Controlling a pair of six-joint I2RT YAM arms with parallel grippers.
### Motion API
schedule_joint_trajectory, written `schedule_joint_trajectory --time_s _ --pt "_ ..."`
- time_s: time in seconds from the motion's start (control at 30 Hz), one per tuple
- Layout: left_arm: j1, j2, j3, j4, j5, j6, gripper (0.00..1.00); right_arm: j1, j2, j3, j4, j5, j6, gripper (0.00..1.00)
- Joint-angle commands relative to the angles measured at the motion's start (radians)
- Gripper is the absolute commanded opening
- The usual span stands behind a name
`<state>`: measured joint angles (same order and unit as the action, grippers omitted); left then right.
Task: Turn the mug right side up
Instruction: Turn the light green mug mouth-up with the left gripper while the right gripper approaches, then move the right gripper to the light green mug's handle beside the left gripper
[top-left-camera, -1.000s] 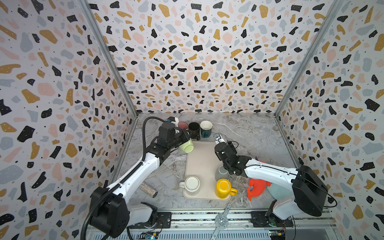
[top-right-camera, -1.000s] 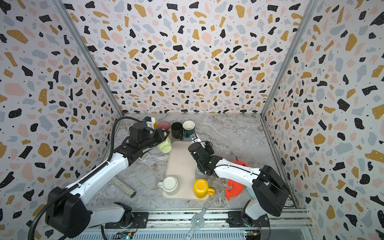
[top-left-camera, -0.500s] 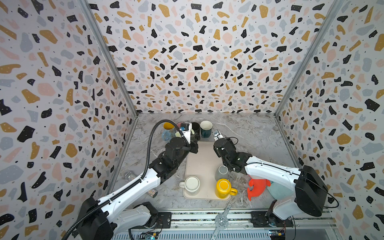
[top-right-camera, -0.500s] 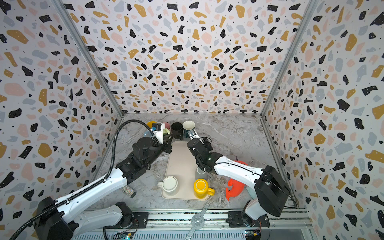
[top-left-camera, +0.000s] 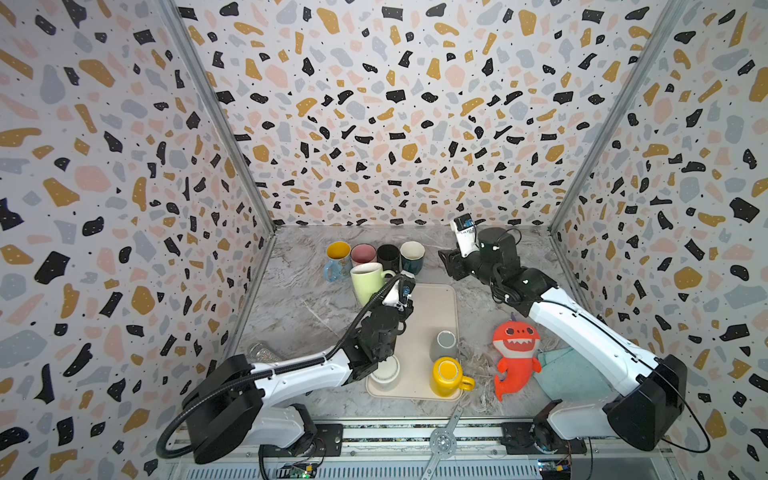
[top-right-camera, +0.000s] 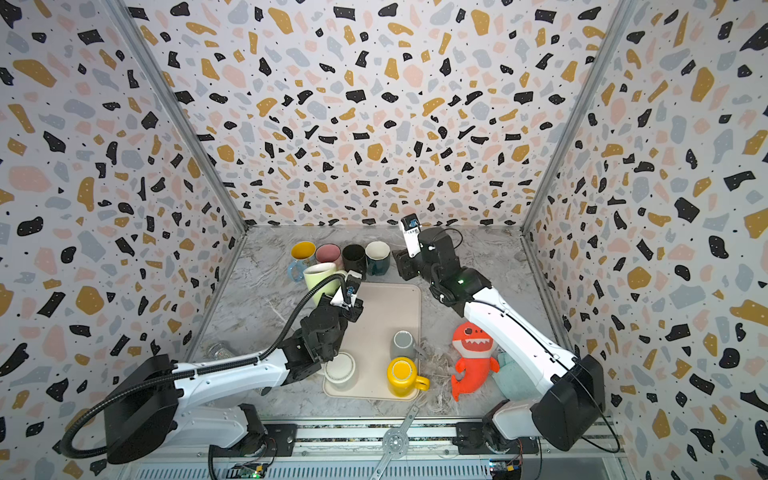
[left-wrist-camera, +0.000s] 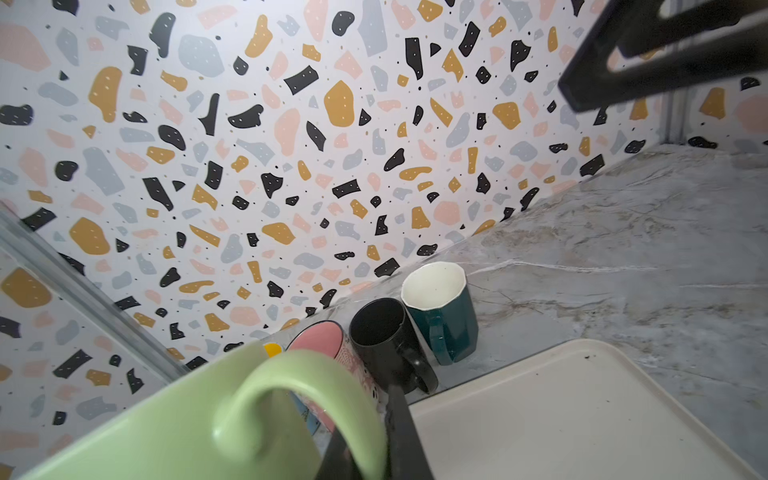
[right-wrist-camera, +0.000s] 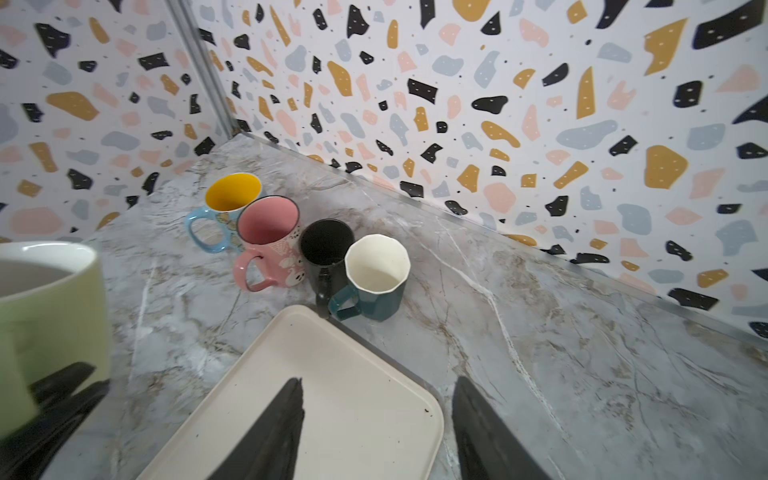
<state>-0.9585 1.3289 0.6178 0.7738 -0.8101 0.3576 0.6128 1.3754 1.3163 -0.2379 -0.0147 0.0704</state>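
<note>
Two pincers: the left pincer (top-left-camera: 394, 282) is pinched narrow on the handle of the green mug (top-left-camera: 368, 282); the right pincer (right-wrist-camera: 374, 419) gapes wide and holds nothing.
Mug place: just beside the far left corner of the tray (top-left-camera: 440, 299), in front of the row of four mugs (top-left-camera: 388, 255). I cannot tell whether its base touches the desk (top-left-camera: 307, 303).
Long axis: close to upright, mouth up, leaning slightly.
Mug from pincer: the body lies to the left in both top views, with the handle turned toward the tray.
Nearer arm: the left; the right hovers near the tray's far right corner, apart from the mug.
Judgement: the turn looks done, so what remains is to set the mug down level, clear of the row, and let go.
</note>
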Motion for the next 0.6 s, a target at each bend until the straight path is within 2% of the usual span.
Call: schedule_joint_trajectory --time_s 0.0,0.17,0.43,0.57 --pt "-0.018 0.01 -0.016 0.379 -0.096 0.182 0.0 -0.012 0.017 0.068 -0.09 -0.22 -0.05 0.61" --pt "-0.047 0.05 -0.077 0.569 -0.065 0.32 0.0 -0.03 0.083 0.143 -0.15 -0.376 -0.115 0.63" --pt "-0.084 0.145 -0.163 0.843 0.007 0.53 0.0 -0.033 0.137 0.205 -0.19 -0.465 -0.174 0.64" --pt "-0.098 0.217 -0.171 0.95 0.017 0.635 0.0 -0.035 0.138 0.225 -0.224 -0.565 -0.215 0.64"
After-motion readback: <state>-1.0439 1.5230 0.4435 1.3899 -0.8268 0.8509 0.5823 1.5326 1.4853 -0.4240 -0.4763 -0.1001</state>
